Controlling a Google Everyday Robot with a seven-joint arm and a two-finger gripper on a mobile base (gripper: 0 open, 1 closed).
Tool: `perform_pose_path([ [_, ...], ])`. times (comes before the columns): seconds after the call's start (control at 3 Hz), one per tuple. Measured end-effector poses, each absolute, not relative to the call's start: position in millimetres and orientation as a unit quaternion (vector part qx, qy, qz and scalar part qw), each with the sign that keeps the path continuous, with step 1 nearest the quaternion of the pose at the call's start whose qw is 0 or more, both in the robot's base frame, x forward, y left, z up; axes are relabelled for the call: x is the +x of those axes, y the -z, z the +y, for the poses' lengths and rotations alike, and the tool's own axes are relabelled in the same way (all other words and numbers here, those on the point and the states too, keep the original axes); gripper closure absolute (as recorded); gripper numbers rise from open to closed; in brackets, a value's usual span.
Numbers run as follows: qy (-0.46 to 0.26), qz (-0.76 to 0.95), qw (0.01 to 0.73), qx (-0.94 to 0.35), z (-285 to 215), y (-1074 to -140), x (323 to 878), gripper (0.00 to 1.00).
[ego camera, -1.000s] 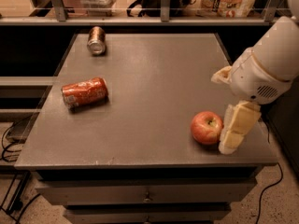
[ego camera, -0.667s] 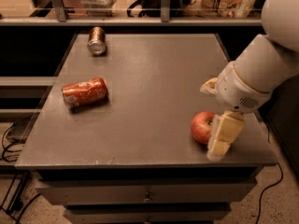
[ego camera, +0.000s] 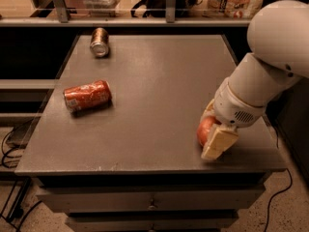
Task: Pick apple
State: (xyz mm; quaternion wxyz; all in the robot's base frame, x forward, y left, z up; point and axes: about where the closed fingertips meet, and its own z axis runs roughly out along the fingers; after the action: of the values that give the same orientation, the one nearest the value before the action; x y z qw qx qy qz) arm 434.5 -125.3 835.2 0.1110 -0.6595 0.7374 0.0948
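The red apple (ego camera: 203, 129) sits on the grey table (ego camera: 159, 86) near its front right corner. Only its left side shows; the rest is hidden by my gripper. My gripper (ego camera: 213, 132) has come down from the right and sits at the apple, its cream near side covering the apple's front right. The white arm (ego camera: 270, 66) rises behind it to the upper right. The apple rests on the table surface.
A red-orange soda can (ego camera: 87, 95) lies on its side at the left middle of the table. A brown can (ego camera: 100, 42) lies at the back left. A shelf rail with boxes runs behind the table. Drawers sit below the front edge.
My gripper has moved left and down onto the apple, now covering most of it. The apple and both cans have stayed in place.
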Motion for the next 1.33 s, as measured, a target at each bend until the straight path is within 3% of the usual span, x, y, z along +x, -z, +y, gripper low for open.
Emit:
perform_pose_path([
  [0.67,-0.050,0.769,0.136,-0.622,-149,-869,459,0.87],
  [1.0,-0.018,0.766,0.172,-0.620,-160,-917,488,1.00],
  [1.33,0.011,0.758,0.205,-0.619,-170,-964,515,1.00],
])
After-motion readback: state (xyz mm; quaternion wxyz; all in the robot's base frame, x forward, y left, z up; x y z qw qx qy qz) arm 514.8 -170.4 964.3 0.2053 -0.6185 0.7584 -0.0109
